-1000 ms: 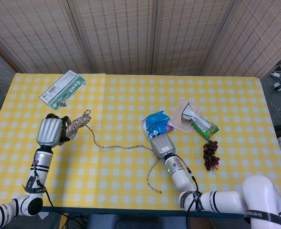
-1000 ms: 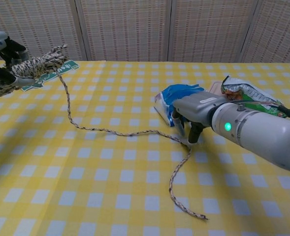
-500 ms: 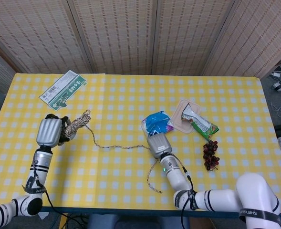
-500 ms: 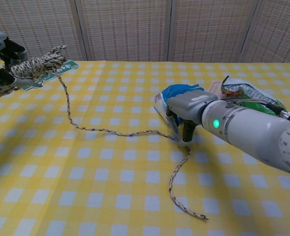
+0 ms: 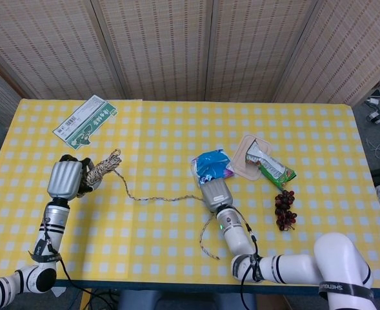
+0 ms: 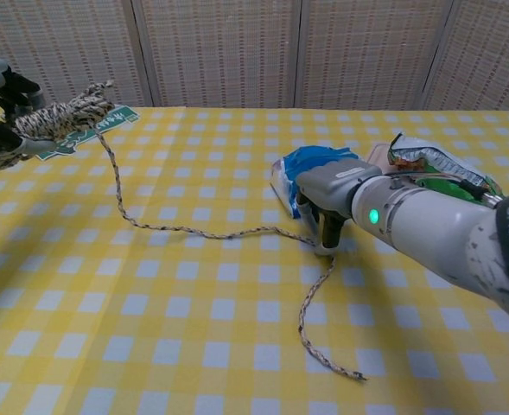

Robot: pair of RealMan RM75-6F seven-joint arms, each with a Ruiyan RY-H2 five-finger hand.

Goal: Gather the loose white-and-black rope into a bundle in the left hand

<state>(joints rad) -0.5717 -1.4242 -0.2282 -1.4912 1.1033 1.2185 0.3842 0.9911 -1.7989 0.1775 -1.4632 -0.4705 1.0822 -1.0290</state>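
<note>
So the bench (image 5: 177,252) with the yellow checked cloth is the big stage here, and the rope (image 6: 211,232) runs across a good chunk of it. Most of it is already wound into a bundle (image 6: 51,117) in my left hand (image 5: 64,179), which is closed around that wad and held up a bit off the cloth near the left edge. From there a single loose strand drops down, trails right across the checks to my right hand (image 6: 330,199), then curls toward the front edge and ends in a free tail (image 6: 351,374).

My right hand is fingers-down on the strand just in front of the blue bag (image 6: 310,164). Looks like the fingertips are pinching the rope or pinning it to the cloth, but I honestly can't tell which from either view.

Handling-wise I'd guess this stuff is light, floppy and a bit rough, so it shouldn't slip much, but it has zero stiffness: it goes wherever it gets dragged. Best spot to grab is probably the straight run between my two hands, feeding it over to the left. The tail could snag or whip around, and the bag sits close enough to get nudged.
</note>
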